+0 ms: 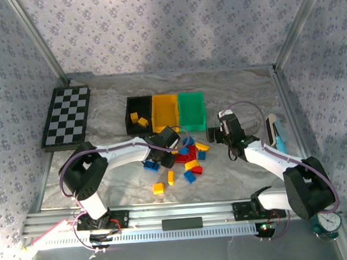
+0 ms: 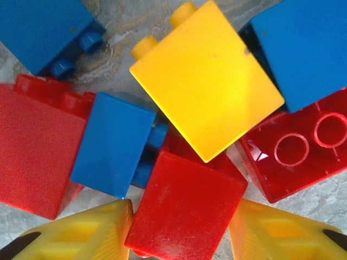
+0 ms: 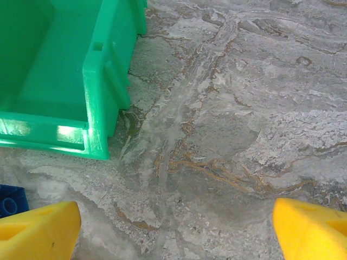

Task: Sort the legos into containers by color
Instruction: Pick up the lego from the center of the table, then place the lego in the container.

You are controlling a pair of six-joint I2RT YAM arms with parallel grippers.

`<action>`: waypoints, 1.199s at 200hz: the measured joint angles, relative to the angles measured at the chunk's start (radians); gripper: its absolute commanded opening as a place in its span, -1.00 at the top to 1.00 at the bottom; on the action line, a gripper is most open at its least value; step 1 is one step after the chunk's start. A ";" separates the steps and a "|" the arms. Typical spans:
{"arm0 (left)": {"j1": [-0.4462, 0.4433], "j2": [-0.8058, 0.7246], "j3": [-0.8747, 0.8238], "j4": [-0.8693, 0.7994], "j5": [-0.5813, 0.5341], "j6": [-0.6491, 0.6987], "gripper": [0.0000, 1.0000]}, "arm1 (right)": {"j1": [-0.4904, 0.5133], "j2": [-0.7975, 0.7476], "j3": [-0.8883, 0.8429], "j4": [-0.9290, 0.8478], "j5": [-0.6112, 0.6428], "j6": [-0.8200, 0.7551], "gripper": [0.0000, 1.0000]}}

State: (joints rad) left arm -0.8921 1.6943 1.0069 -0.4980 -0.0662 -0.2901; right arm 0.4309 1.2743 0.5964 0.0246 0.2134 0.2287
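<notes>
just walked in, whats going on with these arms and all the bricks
Two robot arms are sorting lego bricks into colored bins. The left gripper is down in the pile of bricks, its fingers on either side of a red brick and right against it; whether it is gripped, I cannot tell. The right gripper hangs open over the table beside the green bin. Two yellow bricks lie in the black bin.

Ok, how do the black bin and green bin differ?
The black bin sits at the left end of the row, the green bin at the right. The black bin holds two yellow bricks; the green bin looks empty. Both are open-topped and equal in size.
</notes>
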 measured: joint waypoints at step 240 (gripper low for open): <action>0.227 -0.002 0.405 -0.012 -0.023 0.029 0.43 | 0.007 0.009 0.011 0.000 0.000 0.000 -0.86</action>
State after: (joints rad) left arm -0.6647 1.6928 1.4120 -0.5102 -0.0891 -0.2615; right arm 0.4377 1.2831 0.6071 0.0242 0.2138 0.2283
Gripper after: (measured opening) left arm 0.314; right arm 0.930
